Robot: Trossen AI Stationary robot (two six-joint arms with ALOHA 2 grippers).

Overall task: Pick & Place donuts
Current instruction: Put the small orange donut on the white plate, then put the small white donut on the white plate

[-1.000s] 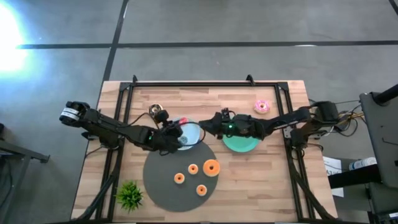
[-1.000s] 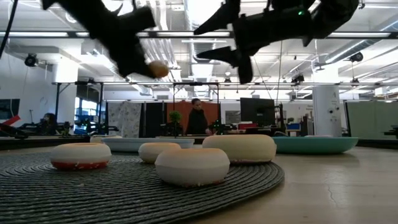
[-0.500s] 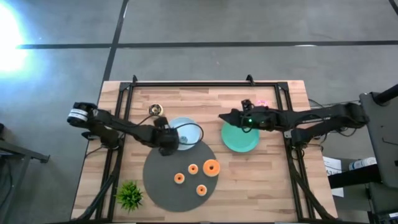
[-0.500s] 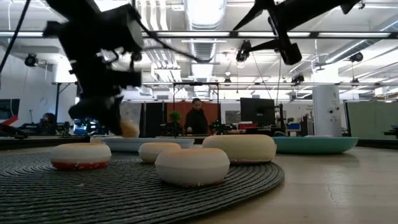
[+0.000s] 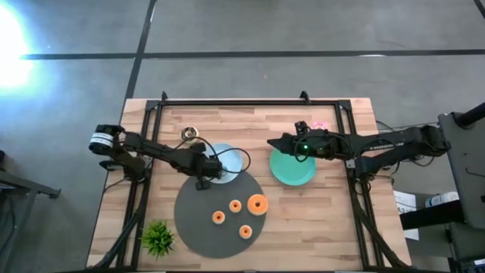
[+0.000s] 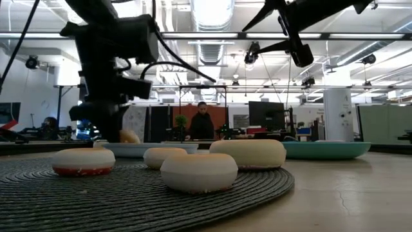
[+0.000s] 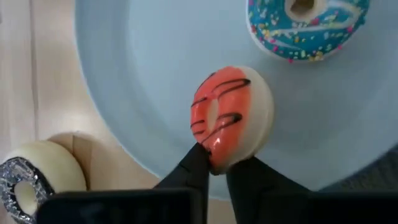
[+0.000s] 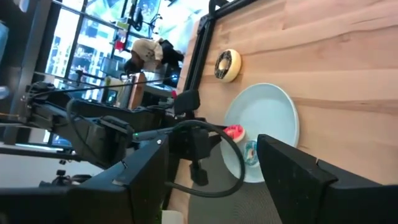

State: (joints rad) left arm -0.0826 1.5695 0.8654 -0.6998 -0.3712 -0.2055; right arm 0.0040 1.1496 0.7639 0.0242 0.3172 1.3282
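While my left gripper (image 7: pixel 214 167) hung low over the light blue plate (image 7: pixel 143 81), its fingers narrowly pinched the red-iced donut (image 7: pixel 230 118) resting on edge there, beside a blue-iced donut (image 7: pixel 308 28). My right gripper (image 5: pixel 274 143) gaped wide above the green plate (image 5: pixel 292 173). A second earlier, I carried the donut higher.

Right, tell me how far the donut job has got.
Done: a blue-iced donut lies on the light blue plate. In hand: the left gripper holds a red-iced donut over that plate. Left: four donuts on the dark mat, a pink one by the green plate. The right gripper waits open.
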